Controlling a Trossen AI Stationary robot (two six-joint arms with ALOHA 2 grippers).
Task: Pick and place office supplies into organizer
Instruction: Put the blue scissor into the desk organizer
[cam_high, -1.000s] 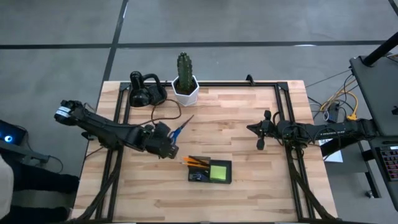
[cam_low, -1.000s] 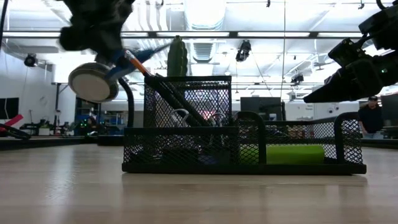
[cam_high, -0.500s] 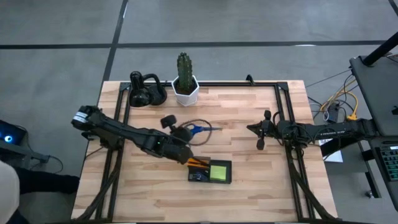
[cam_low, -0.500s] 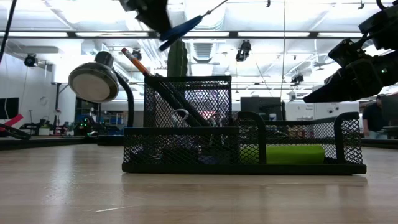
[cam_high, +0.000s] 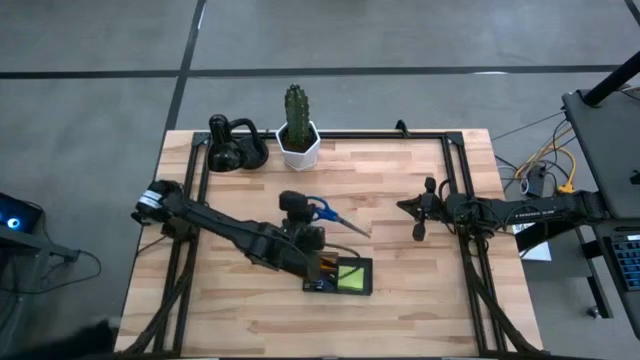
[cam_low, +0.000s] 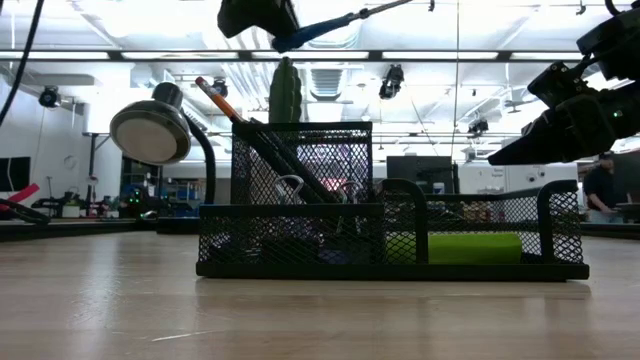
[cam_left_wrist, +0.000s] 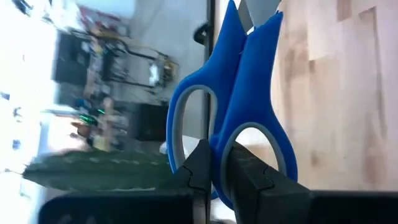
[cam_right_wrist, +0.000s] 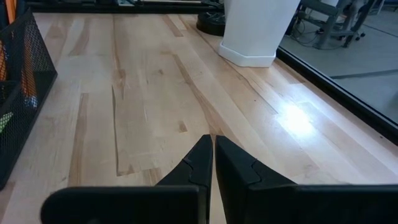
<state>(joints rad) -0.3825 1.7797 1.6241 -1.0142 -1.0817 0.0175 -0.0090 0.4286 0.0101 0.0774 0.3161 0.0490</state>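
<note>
Blue-handled scissors (cam_high: 322, 211) are clamped by the handles in the left tool (cam_left_wrist: 214, 163), carried in the air above the desk (cam_high: 400, 310), just behind the black mesh organizer (cam_high: 338, 275). The organizer sits near the front middle, bare board all round it. The right tool (cam_high: 418, 232), pinched closed on nothing, hangs well apart toward the right rail.

At the far edge of the wooden table (cam_high: 400, 190) stands a white hexagonal pot (cam_high: 299, 146) with a tall green cactus (cam_high: 296, 105) in it — upright, ribbed. Just beside it sits a black rounded desk gadget (cam_high: 232, 147) with a curved neck; from table height its round pale face (cam_low: 150, 133) looks this way. Grey floor (cam_high: 400, 35) all around — ceiling lights beyond.
</note>
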